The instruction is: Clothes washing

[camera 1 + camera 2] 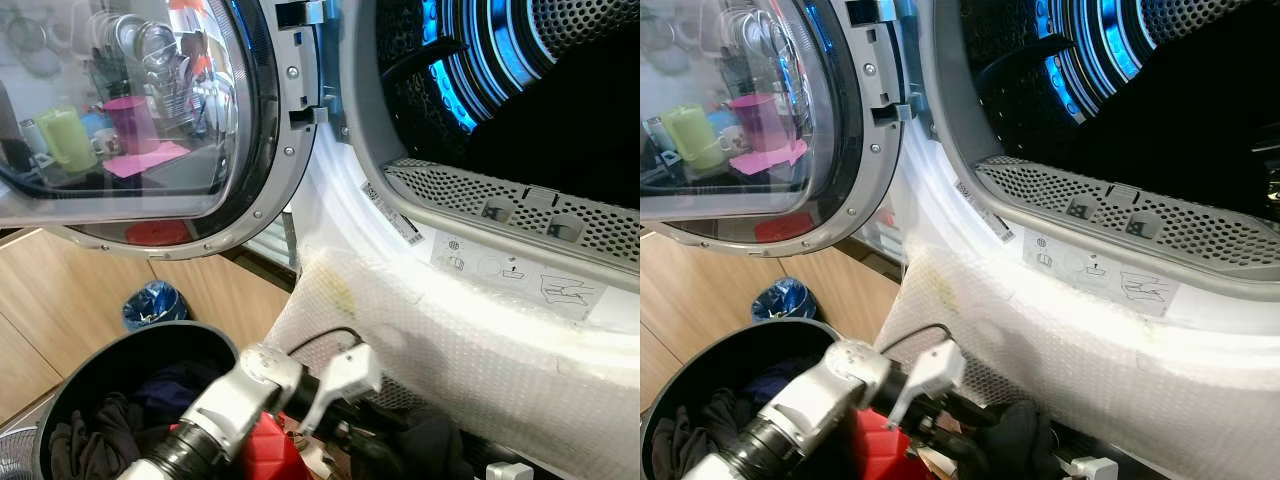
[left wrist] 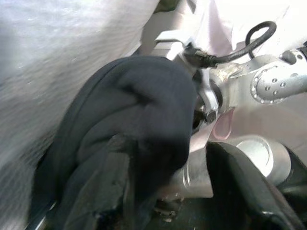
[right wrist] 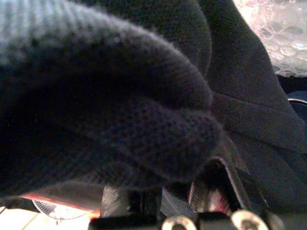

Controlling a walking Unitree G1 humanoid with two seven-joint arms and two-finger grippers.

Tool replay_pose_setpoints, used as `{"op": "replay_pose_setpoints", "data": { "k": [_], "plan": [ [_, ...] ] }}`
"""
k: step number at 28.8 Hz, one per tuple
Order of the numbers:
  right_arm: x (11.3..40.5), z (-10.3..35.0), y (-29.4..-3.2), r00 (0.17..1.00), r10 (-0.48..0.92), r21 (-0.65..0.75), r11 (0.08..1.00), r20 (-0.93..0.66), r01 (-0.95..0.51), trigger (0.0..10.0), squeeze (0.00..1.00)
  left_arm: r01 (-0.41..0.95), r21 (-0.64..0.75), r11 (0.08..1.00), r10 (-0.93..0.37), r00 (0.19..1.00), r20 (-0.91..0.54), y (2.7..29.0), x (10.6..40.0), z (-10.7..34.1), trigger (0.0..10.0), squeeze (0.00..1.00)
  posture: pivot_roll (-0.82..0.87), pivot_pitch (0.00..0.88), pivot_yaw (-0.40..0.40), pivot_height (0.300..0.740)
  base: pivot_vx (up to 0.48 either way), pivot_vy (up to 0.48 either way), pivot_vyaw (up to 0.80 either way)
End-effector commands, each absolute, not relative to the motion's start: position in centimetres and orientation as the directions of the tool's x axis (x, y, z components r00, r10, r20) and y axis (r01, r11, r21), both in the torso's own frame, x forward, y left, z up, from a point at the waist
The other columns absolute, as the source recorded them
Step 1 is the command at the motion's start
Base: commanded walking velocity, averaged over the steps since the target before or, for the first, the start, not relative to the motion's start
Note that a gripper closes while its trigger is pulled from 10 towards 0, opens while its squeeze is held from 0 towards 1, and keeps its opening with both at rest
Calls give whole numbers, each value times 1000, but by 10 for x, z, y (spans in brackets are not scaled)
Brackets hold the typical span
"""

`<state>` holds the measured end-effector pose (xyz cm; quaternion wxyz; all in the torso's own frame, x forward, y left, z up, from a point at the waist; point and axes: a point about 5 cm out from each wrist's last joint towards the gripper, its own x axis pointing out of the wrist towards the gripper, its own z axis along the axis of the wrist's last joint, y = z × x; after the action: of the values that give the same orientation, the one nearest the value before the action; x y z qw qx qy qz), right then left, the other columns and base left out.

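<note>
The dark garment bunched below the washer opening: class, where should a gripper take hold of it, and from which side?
Grip the dark garment at its rounded top fold, probably coming from above. It lies crumpled against the bubble wrap over the washer's lip, so the sides are crowded, while the thick raised fold gives two fingers something to pinch.

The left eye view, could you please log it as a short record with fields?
machine: drum dark inside, door swung open to the robot's left
front padding: bubble wrap draped below the opening
basket: dark laundry basket on the floor, dark clothes inside
left arm: silver arm reaching forward over the basket
held item: none; dark garment bunched at the wrist cameras
</note>
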<state>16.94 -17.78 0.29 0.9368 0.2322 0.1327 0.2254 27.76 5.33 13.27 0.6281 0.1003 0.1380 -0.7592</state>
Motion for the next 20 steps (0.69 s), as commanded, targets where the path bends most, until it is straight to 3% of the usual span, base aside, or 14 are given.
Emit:
{"op": "replay_pose_setpoints", "data": {
  "k": [1,9,13,20],
  "plan": [
    [169,2,-175,868,477,497,791,-139,-356,0,0,985,-84,-152,-928,-171,-331,66,279,136,10000,1000,20,0,102,740,0,0,0],
    [171,2,-174,865,483,498,788,-135,-362,0,0,988,-93,-120,-918,-146,-368,79,281,137,10000,1000,22,0,110,740,0,0,0],
    [174,1,-171,871,472,496,793,-134,-354,0,0,994,-78,-74,-900,-100,-424,96,290,137,10000,1000,12,0,135,740,0,0,0],
    [168,-7,-169,858,489,515,782,-155,-352,0,0,998,-59,10,-883,-19,-468,118,300,142,10000,1000,67,0,113,740,0,0,0]
  ]
}}
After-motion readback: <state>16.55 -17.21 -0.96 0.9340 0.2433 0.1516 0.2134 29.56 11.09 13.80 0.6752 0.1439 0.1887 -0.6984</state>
